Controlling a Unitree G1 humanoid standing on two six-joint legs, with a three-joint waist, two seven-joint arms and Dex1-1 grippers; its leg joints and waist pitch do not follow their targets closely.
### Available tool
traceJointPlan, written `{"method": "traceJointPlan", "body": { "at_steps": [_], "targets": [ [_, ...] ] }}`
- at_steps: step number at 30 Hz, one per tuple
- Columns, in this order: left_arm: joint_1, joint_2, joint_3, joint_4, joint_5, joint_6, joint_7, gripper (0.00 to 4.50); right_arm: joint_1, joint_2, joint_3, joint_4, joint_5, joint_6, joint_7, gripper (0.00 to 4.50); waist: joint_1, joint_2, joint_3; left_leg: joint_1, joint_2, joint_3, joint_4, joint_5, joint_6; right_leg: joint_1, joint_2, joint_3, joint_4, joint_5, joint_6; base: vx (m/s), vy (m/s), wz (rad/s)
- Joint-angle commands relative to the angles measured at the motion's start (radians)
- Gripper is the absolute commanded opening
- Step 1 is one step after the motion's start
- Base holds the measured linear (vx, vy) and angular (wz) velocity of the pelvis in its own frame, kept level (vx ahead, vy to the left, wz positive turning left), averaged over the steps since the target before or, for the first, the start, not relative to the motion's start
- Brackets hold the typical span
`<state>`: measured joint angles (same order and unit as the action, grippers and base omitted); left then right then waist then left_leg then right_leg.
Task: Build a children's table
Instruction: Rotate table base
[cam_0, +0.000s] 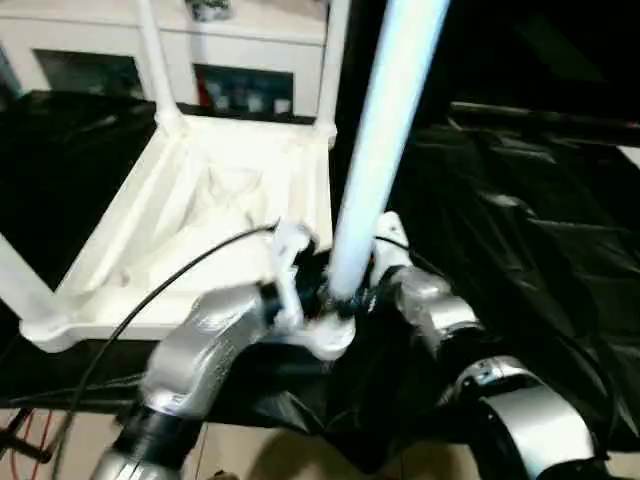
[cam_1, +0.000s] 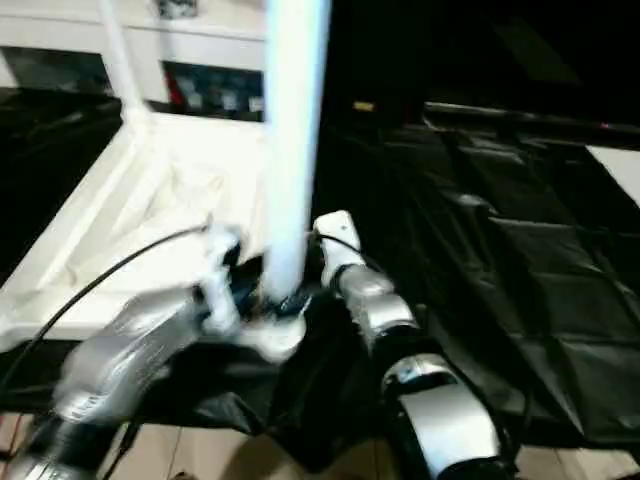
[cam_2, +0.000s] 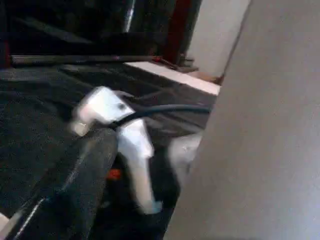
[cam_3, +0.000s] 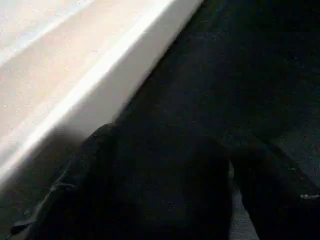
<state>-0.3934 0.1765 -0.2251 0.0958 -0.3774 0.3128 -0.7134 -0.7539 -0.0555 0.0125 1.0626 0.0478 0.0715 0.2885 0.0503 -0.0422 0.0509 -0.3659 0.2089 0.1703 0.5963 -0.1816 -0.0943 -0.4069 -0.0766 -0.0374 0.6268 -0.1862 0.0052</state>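
The tabletop (cam_0: 190, 215) and upright leg (cam_0: 385, 140) look like smooth white plastic with a soft sheen. A glossy, crinkled black sheet (cam_0: 530, 250), probably plastic film, covers the desk. The forearms (cam_0: 205, 345) are brushed silver metal.

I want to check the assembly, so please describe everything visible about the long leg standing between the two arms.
The leg is a long, smooth white tube, plastic by its look, with a bluish sheen. It stands nearly upright, leaning slightly right toward the top, and runs out of the picture above. Its lower end sits at the near right corner of the upturned tabletop. The left end effector and right end effector flank its base; contact is unclear.
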Motion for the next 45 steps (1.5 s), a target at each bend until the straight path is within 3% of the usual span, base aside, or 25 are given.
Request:
{"method": "traceJointPlan", "body": {
  "at_steps": [1, 2, 3, 4, 7, 8, 10, 13, 15, 16, 18, 20, 21, 23, 24, 25, 27, 29, 30, 31, 34, 35, 37, 43, 45],
  "targets": [
    [-0.016, 0.011, 0.017, 0.067, 0.053, -0.035, 0.039, 4.47, 0.006, -0.036, -0.03, -0.027, 0.016, -0.007, -0.01, 3.65, 0.005, 0.024, -0.07, 0.006, 0.004, 0.008, -0.065, -0.162, -0.009, 0.057, -0.037, 0.029, -0.058, -0.025, -0.22, 0.0, 0.0, 0.0],
    [-0.017, 0.012, 0.023, 0.076, 0.052, -0.04, 0.036, 4.47, 0.013, -0.047, -0.036, -0.035, 0.017, -0.007, -0.01, 3.65, 0.006, 0.028, -0.07, 0.006, 0.004, 0.007, -0.064, -0.17, -0.011, 0.058, -0.037, 0.028, -0.058, -0.039, -0.223, 0.0, 0.0, 0.0],
    [-0.018, 0.012, 0.029, 0.083, 0.049, -0.043, 0.033, 4.47, 0.019, -0.056, -0.041, -0.042, 0.017, -0.008, -0.009, 3.65, 0.005, 0.023, -0.07, 0.006, 0.004, 0.009, -0.064, -0.172, -0.008, 0.059, -0.037, 0.028, -0.062, -0.04, -0.223, 0.0, 0.0, 0.0],
    [-0.004, 0.031, 0.039, 0.085, 0.058, -0.05, 0.033, 4.47, 0.05, -0.081, -0.056, -0.084, 0.024, -0.001, -0.001, 3.65, 0.007, 0.035, -0.071, 0.007, 0.003, 0.007, -0.063, -0.172, -0.008, 0.059, -0.037, 0.028, -0.058, -0.041, -0.23, 0.0, 0.0, 0.0],
    [0.021, 0.064, 0.042, 0.102, 0.092, -0.088, 0.029, 4.47, 0.103, -0.113, -0.065, -0.155, 0.03, 0.012, 0.013, 3.65, 0.005, 0.028, -0.07, 0.005, 0.002, 0.008, -0.064, -0.19, 0.003, 0.061, -0.035, 0.027, -0.066, -0.075, -0.223, 0.0, 0.0, 0.0],
    [0.048, 0.076, 0.048, 0.096, 0.086, -0.1, 0.009, 4.47, 0.148, -0.131, -0.058, -0.215, 0.026, 0.026, 0.029, 3.65, 0.004, 0.035, -0.067, 0.005, 0.003, 0.008, -0.064, -0.209, 0.001, 0.058, -0.035, 0.027, -0.07, -0.112, -0.216, 0.0, 0.0, 0.0],
    [0.07, 0.087, 0.047, 0.082, 0.076, -0.106, -0.019, 4.47, 0.182, -0.142, -0.05, -0.261, 0.021, 0.034, 0.042, 3.65, 0.001, 0.034, -0.065, 0.004, 0.003, 0.007, -0.067, -0.23, -0.003, 0.057, -0.036, 0.027, -0.076, -0.175, -0.201, 0.0, 0.0, 0.0],
    [0.098, 0.133, 0.025, 0.046, 0.068, -0.097, -0.089, 4.47, 0.285, -0.187, -0.004, -0.467, 0.044, 0.096, 0.191, 3.65, 0.001, 0.043, -0.064, 0.009, 0.007, 0.007, -0.068, -0.252, 0.001, 0.049, -0.033, 0.03, -0.08, -0.193, -0.196, 0.0, 0.0, 0.0],
    [0.106, 0.158, 0.016, 0.041, 0.064, -0.091, -0.127, 4.47, 0.326, -0.207, 0.023, -0.551, 0.06, 0.121, 0.261, 3.65, 0.002, 0.04, -0.063, 0.008, 0.007, 0.006, -0.071, -0.258, 0.011, 0.052, -0.031, 0.028, -0.081, -0.196, -0.193, 0.0, 0.0, 0.0],
    [0.113, 0.197, 0.005, 0.034, 0.069, -0.082, -0.163, 4.19, 0.365, -0.238, 0.061, -0.638, 0.071, 0.139, 0.326, 3.65, 0.002, 0.049, -0.061, 0.01, 0.008, 0.006, -0.071, -0.269, 0.013, 0.047, -0.032, 0.029, -0.083, -0.209, -0.195, 0.0, 0.0, 0.0],
    [0.117, 0.223, 0.001, 0.034, 0.075, -0.08, -0.186, 4.11, 0.39, -0.26, 0.083, -0.696, 0.08, 0.158, 0.359, 3.65, 0.003, 0.048, -0.059, 0.009, 0.009, 0.004, -0.074, -0.279, 0.015, 0.048, -0.032, 0.029, -0.084, -0.227, -0.185, 0.0, 0.0, 0.0],
    [0.113, 0.276, -0.001, 0.046, 0.093, -0.077, -0.227, 3.91, 0.426, -0.305, 0.122, -0.792, 0.09, 0.186, 0.423, 3.65, 0.003, 0.035, -0.058, 0.009, 0.009, 0.004, -0.074, -0.278, 0.016, 0.046, -0.035, 0.031, -0.084, -0.273, -0.177, 0.0, 0.0, 0.0],
    [0.09, 0.312, -0.008, 0.064, 0.122, -0.087, -0.254, 3.91, 0.441, -0.345, 0.136, -0.848, 0.101, 0.208, 0.483, 3.65, 0.003, 0.036, -0.056, 0.008, 0.01, 0.004, -0.076, -0.279, 0.016, 0.045, -0.034, 0.031, -0.086, -0.285, -0.172, 0.0, 0.0, 0.0],
    [0.052, 0.327, -0.007, 0.094, 0.14, -0.1, -0.27, 3.67, 0.451, -0.393, 0.15, -0.898, 0.111, 0.225, 0.561, 3.65, 0.005, 0.038, -0.056, 0.01, 0.01, 0.003, -0.075, -0.282, 0.019, 0.044, -0.034, 0.032, -0.088, -0.301, -0.154, 0.0, 0.0, 0.0],
    [0.037, 0.326, -0.007, 0.106, 0.145, -0.107, -0.272, 3.61, 0.452, -0.407, 0.155, -0.907, 0.113, 0.226, 0.585, 3.65, 0.006, 0.022, -0.055, 0.008, 0.009, 0.004, -0.075, -0.274, 0.024, 0.044, -0.034, 0.032, -0.088, -0.32, -0.145, 0.0, 0.0, 0.0],
    [0.014, 0.329, -0.014, 0.132, 0.163, -0.119, -0.273, 3.54, 0.455, -0.427, 0.162, -0.921, 0.116, 0.232, 0.618, 3.65, 0.009, 0.028, -0.056, 0.012, 0.011, 0.007, -0.073, -0.265, 0.021, 0.038, -0.037, 0.034, -0.089, -0.313, -0.155, 0.0, 0.0, 0.0],
    [-0.016, 0.333, -0.027, 0.167, 0.19, -0.134, -0.275, 3.3, 0.458, -0.451, 0.17, -0.937, 0.118, 0.241, 0.659, 3.65, 0.013, 0.025, -0.056, 0.01, 0.011, 0.006, -0.073, -0.261, 0.022, 0.041, -0.036, 0.034, -0.089, -0.3, -0.155, 0.0, 0.0, 0.0],
    [-0.065, 0.352, -0.077, 0.22, 0.245, -0.161, -0.301, 3.18, 0.466, -0.504, 0.194, -0.977, 0.123, 0.256, 0.724, 3.65, 0.013, 0.036, -0.059, 0.009, 0.01, 0.003, -0.073, -0.249, 0.015, 0.045, -0.037, 0.033, -0.085, -0.249, -0.161, 0.0, 0.0, 0.0],
    [-0.07, 0.353, -0.084, 0.224, 0.251, -0.162, -0.305, 3.13, 0.466, -0.511, 0.196, -0.982, 0.124, 0.258, 0.73, 3.65, 0.012, 0.033, -0.059, 0.01, 0.011, 0.003, -0.073, -0.245, 0.016, 0.046, -0.038, 0.033, -0.085, -0.237, -0.164, 0.0, 0.0, 0.0],
    [-0.087, 0.354, -0.102, 0.236, 0.263, -0.163, -0.325, 3.01, 0.464, -0.531, 0.2, -0.995, 0.131, 0.268, 0.75, 3.65, 0.015, 0.057, -0.061, 0.008, 0.009, 0.001, -0.072, -0.234, 0.013, 0.049, -0.04, 0.034, -0.079, -0.208, -0.177, 0.0, 0.0, 0.0],
    [-0.11, 0.346, -0.131, 0.257, 0.28, -0.16, -0.362, 2.75, 0.463, -0.558, 0.202, -1.011, 0.142, 0.28, 0.782, 3.65, 0.011, 0.046, -0.066, 0.005, 0.007, 0.003, -0.066, -0.206, 0.025, 0.057, -0.038, 0.032, -0.074, -0.12, -0.216, 0.0, 0.0, 0.0],
    [-0.129, 0.349, -0.153, 0.28, 0.297, -0.165, -0.398, 2.75, 0.454, -0.569, 0.212, -1.019, 0.135, 0.285, 0.799, 3.65, 0.012, 0.069, -0.066, 0.006, 0.007, 0.002, -0.065, -0.208, 0.025, 0.055, -0.039, 0.031, -0.075, -0.105, -0.23, 0.0, 0.0, 0.0],
    [-0.148, 0.354, -0.165, 0.322, 0.315, -0.188, -0.425, 2.58, 0.44, -0.566, 0.22, -1.017, 0.124, 0.288, 0.805, 3.65, 0.011, 0.058, -0.067, 0.005, 0.005, 0.003, -0.064, -0.207, 0.033, 0.059, -0.037, 0.029, -0.076, -0.102, -0.243, 0.0, 0.0, 0.0],
    [-0.167, 0.372, -0.148, 0.376, 0.311, -0.198, -0.452, 2.14, 0.415, -0.551, 0.238, -1.021, 0.118, 0.298, 0.804, 3.65, 0.008, 0.064, -0.065, 0.007, 0.006, 0.003, -0.064, -0.23, 0.025, 0.054, -0.039, 0.03, -0.081, -0.201, -0.231, 0.0, 0.0, 0.0],
    [-0.179, 0.385, -0.156, 0.396, 0.328, -0.201, -0.463, 1.96, 0.405, -0.559, 0.246, -1.023, 0.121, 0.297, 0.826, 3.65, 0.01, 0.06, -0.065, 0.008, 0.007, 0.003, -0.065, -0.241, 0.024, 0.054, -0.039, 0.029, -0.083, -0.226, -0.221, 0.0, 0.0, 0.0]
  ]
}}
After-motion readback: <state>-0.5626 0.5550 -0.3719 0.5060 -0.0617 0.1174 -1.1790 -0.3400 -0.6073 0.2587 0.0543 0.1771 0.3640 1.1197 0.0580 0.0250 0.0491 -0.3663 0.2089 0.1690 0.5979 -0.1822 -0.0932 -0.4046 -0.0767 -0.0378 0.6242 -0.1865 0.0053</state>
